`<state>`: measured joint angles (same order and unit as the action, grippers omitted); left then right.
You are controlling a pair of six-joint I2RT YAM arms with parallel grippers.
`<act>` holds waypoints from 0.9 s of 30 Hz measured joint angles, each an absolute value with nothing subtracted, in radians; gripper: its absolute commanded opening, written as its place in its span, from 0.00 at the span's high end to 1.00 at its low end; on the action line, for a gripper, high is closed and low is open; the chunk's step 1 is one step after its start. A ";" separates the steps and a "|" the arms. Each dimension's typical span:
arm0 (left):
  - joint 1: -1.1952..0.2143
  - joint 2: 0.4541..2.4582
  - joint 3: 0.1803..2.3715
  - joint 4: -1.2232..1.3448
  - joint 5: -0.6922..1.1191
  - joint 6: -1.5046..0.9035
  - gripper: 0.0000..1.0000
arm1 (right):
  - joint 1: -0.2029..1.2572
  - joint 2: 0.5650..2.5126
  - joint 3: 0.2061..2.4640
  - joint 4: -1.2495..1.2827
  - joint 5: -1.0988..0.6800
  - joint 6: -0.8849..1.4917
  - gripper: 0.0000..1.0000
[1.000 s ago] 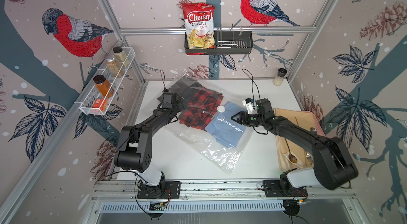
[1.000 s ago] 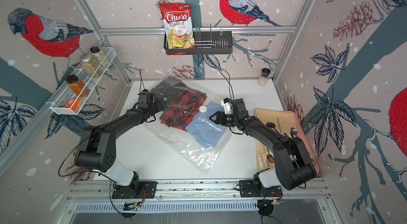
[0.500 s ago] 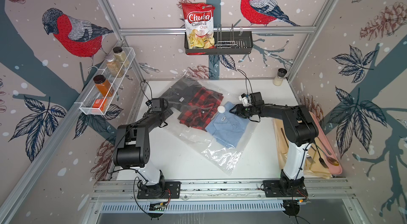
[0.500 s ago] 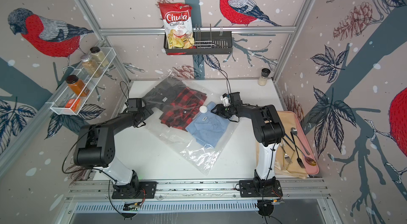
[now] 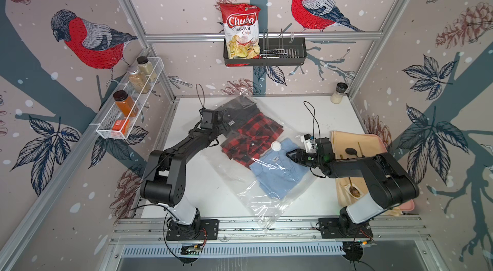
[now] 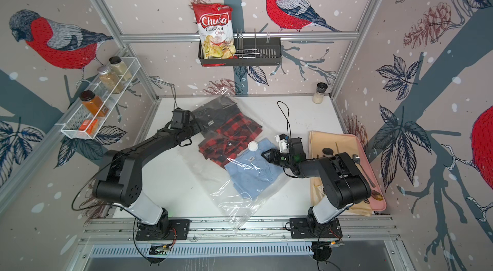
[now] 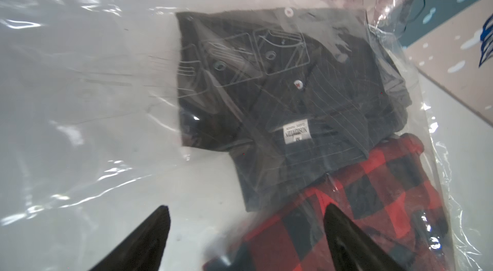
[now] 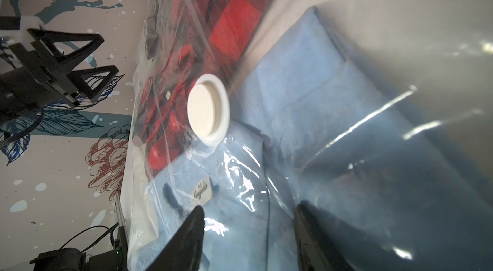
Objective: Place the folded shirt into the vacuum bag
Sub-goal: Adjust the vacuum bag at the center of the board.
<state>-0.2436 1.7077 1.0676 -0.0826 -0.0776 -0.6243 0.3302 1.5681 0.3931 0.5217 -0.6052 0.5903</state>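
On the left wall a wire shelf [image 5: 112, 133] is holding some spice jars [image 5: 125, 103]. Next to it the left arm is reaching out over the white table [image 5: 202, 197]. The left claw [image 7: 245, 207] is hanging low over the vacuum bag [image 5: 266, 203]. Its two black fingers [image 7: 149, 235] are standing wide apart, so this claw is open and is holding nothing. The vacuum bag is lying slanted across the middle of the table, from near the back wall down to the front rail. Three folded shirts are lying in a row under its clear plastic. A dark shirt [image 5: 240, 112] is at the far end, a red checked shirt [image 5: 256, 133] is next, and a blue shirt [image 5: 277, 173] is nearest the right arm. The left claw is hanging where the dark one and the red one are meeting. A round white valve [image 5: 276, 146] is sitting on the bag where the red and the blue are meeting. On the back wall a chips bag [image 5: 241, 32] is standing in a black basket [image 5: 282, 56]. The right claw [image 5: 289, 155] is pointing at the blue shirt from the side, low over the plastic. Its fingers [image 8: 186, 237] are standing apart, so it is open too, but I cannot tell if they are touching the bag. Farther right a pink tray [image 5: 408, 203] is holding a yellow cloth [image 5: 346, 139] and a spoon [image 5: 353, 189]. A little shaker [image 5: 338, 93] is standing in the back right corner.
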 measured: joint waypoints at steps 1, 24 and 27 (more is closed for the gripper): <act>-0.276 1.763 1.118 -0.093 -0.073 -0.619 0.11 | 0.339 1.546 0.379 0.519 -0.596 0.602 0.44; -0.493 2.692 2.408 -0.432 -0.019 -0.382 0.17 | 0.466 1.372 0.308 0.413 -0.547 0.738 0.42; -0.492 2.661 2.390 -0.484 -0.017 -0.358 0.16 | 0.463 1.350 0.355 0.327 -0.543 0.738 0.40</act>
